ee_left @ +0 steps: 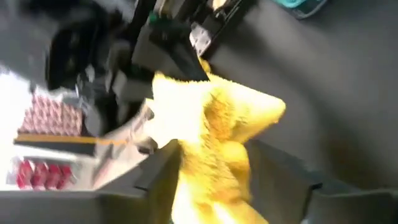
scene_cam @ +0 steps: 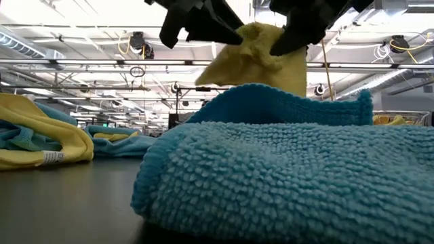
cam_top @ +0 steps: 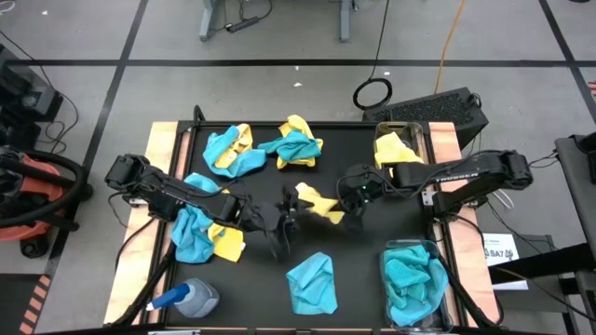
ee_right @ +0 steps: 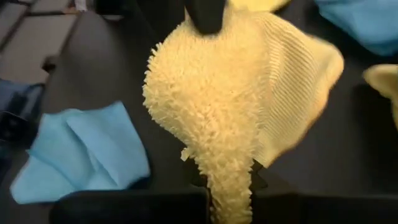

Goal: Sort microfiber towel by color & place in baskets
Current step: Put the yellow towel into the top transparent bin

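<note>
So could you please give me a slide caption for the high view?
Mid-table handover: right jaws shut on a yellow microfiber towel beside the left jaws.

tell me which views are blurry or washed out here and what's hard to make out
Left wrist view: motion-smeared, the yellow towel overexposed and the other arm behind it streaked. Low view: a teal towel close to the lens fills the lower right and hides part of the table, with bright ceiling lights behind. Right wrist view: the yellow pile is sharp, the teal towel at the edge soft. High view: evenly lit and clear.
</note>
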Robot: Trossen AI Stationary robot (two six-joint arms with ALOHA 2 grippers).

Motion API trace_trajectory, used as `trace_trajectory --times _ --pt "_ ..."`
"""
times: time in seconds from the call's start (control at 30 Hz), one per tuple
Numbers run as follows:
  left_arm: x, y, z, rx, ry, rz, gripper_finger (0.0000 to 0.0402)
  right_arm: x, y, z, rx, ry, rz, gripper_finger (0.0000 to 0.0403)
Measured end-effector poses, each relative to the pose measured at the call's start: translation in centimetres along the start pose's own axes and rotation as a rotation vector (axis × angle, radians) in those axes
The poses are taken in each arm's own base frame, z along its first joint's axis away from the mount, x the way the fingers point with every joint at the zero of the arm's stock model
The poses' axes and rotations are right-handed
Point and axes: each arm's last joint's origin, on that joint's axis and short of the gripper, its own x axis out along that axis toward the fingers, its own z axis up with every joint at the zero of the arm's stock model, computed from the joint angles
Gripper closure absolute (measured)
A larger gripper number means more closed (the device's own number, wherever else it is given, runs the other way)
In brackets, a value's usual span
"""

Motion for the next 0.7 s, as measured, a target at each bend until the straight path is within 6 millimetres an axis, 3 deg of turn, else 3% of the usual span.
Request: trace_trajectory --times 0.2,0.4,0.57,0.7 --pt "0.0 -0.6 -0.6 -0.189 0.063 -0.037 0.0131 -2.1 -0.9 -0.9 0.012 0.075 -0.158 0.0398" --pt "0.0 -1.3 -1.2 -0.42 0.101 -0.082 0.0126 -6.3 -2.3 -2.1 0.07 0.121 -0.441 0.0398" --pt "-0.1 -2.8 -1.9 -0.492 0.1 -0.154 0.0126 -10.6 -3.6 -3.4 0.19 0.09 -0.714 0.0398" --pt "-0.1 -3.9 -2.4 -0.516 0.084 -0.189 0.0126 -13.0 -4.3 -3.9 0.276 0.026 -0.808 0.0398"
